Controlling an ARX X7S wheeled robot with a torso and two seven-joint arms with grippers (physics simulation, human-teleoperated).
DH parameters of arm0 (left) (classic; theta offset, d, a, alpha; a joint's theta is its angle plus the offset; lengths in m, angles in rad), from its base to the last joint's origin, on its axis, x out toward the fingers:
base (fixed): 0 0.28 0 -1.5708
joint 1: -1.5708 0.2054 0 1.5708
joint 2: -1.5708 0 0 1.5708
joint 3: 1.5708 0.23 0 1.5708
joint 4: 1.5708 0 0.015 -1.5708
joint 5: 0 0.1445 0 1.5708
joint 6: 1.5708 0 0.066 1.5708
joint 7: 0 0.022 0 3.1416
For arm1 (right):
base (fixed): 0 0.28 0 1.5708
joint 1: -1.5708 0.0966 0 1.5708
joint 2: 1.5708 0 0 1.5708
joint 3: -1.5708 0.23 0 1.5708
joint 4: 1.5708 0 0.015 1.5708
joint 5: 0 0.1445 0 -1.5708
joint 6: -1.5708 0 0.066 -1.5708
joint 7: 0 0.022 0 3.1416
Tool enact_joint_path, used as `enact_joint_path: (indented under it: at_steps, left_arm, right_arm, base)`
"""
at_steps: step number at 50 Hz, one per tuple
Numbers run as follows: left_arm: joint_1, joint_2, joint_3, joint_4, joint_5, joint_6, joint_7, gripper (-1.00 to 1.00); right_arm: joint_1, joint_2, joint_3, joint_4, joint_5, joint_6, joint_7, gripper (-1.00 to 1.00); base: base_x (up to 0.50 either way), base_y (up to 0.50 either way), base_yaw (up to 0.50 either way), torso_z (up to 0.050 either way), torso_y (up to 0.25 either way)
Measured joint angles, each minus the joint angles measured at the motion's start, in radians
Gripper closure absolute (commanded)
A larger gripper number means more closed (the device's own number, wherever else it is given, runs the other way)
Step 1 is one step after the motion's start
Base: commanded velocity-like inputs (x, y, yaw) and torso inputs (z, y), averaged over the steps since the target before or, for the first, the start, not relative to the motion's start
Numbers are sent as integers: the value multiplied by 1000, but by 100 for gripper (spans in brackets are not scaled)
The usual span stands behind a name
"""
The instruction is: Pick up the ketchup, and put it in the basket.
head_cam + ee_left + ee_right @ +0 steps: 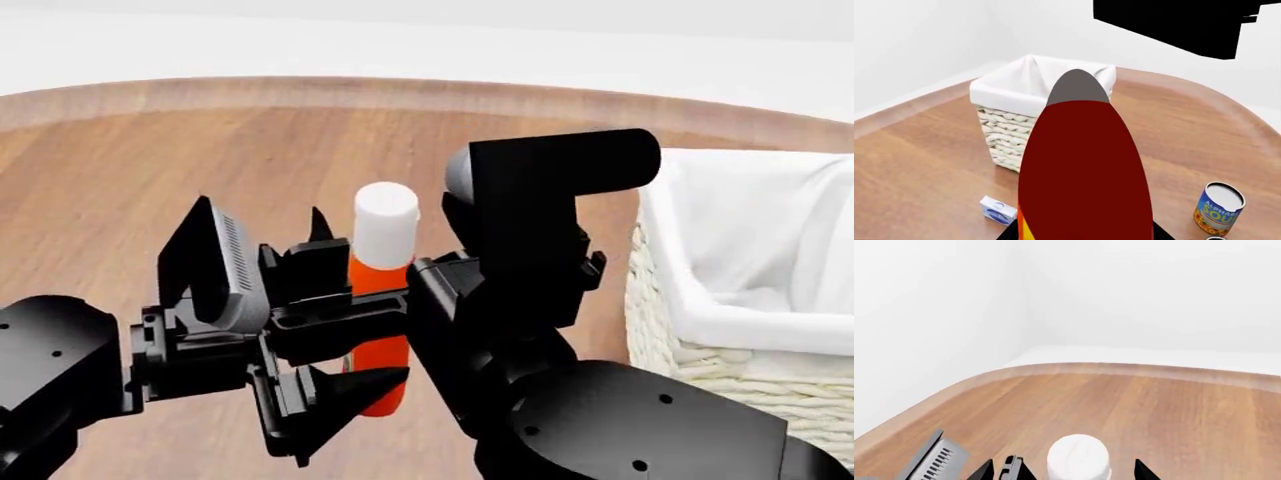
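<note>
Left wrist view: the ketchup [1084, 170] fills the frame, clamped in the left gripper, whose fingertips show at the bottom edge; the basket [1009, 135] stands just beyond on the table [921, 165], with a soup can [1218, 207] and small white box [997, 210] nearby. Head view: the left gripper [354, 330] is closed on the bottle's body, upright, left of the basket. A light, smooth, slightly squeezable bottle; mid-body hold suits it. Right wrist view: the white cap [1079, 457] shows; the right gripper's state cannot be told.

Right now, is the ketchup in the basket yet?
No. The ketchup is upright in the left gripper, over the table, beside the basket.
</note>
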Motion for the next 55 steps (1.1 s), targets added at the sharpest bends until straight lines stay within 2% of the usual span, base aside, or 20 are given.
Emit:
enact_joint_path:
  at_steps: [55]
  left_arm:
    - [11, -9, 21, 20, -3, 5, -1, 100]
  right_arm:
    - [-7, -9, -91, 146, -146, -90, -136, -100]
  base:
    - [0, 0, 0, 0, 1]
